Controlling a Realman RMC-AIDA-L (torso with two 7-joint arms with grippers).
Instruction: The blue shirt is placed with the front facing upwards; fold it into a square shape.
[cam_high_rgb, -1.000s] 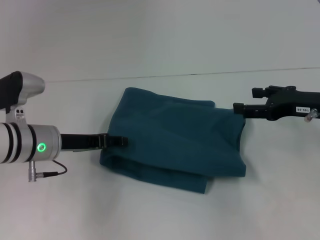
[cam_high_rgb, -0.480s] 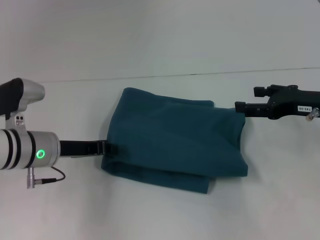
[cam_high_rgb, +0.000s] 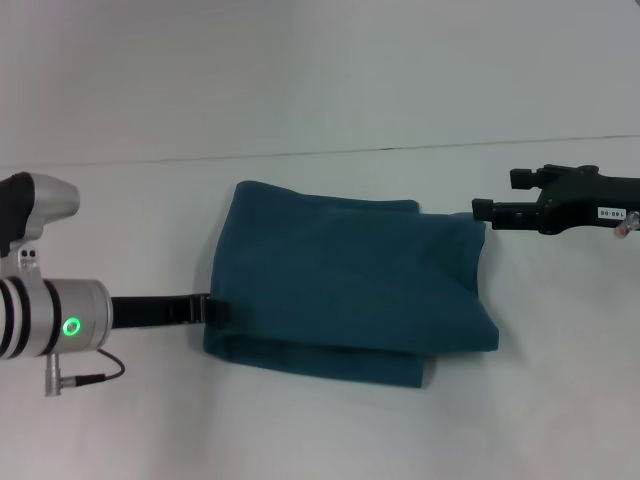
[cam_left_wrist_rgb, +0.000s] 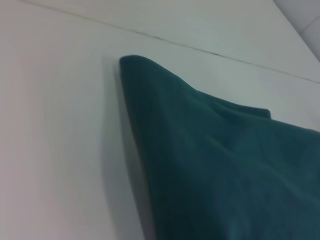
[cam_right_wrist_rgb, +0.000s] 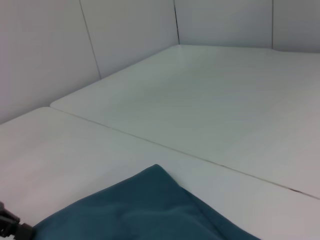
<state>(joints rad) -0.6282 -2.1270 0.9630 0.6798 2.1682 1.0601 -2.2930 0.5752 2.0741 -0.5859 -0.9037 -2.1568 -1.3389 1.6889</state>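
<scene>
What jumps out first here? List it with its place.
The blue shirt stands out, folded into a rough rectangle in the middle of the white table, no print showing. The left hand meets its left edge near the front corner, and the right hand sits at its far right corner. A green light glows on the left arm's wrist.

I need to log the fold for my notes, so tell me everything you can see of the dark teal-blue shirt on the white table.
The dark teal-blue shirt lies folded into a roughly rectangular, layered bundle on the white table. It looks like soft, matte cotton; no print, neckline or sleeve shows. A lower layer sticks out along its near edge, and the surface is gently wrinkled. The left gripper meets its left edge near the front corner; the right gripper sits at its far right corner. The left one appears to pinch the cloth; the right one is open and pinches nothing.
</scene>
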